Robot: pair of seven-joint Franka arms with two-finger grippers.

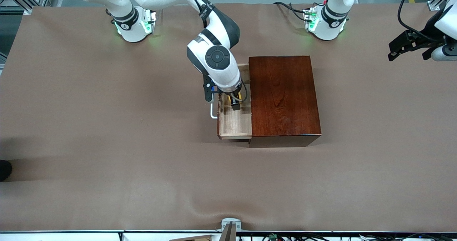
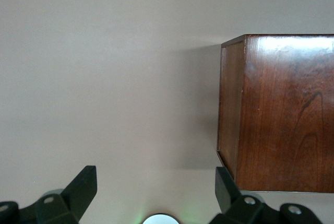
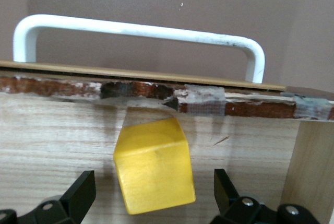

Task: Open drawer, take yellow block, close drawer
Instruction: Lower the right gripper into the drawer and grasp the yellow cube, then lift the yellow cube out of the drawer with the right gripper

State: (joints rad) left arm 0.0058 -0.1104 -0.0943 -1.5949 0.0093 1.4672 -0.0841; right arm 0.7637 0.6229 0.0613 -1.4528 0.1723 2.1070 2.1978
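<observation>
The right gripper (image 1: 235, 101) reached down into the drawer (image 1: 234, 125), which stood pulled out of the wooden box (image 1: 282, 98) near the middle of the table (image 1: 107, 144). Its fingers (image 3: 78, 192) were spread either side of the yellow block (image 3: 154, 166), not touching it. The block lay on the drawer floor just inside the white handle (image 3: 141, 31). The left gripper (image 1: 410, 48) waited with fingers spread high over the table at the left arm's end.

Yellow block (image 3: 154, 165) mostly hidden from front.
</observation>
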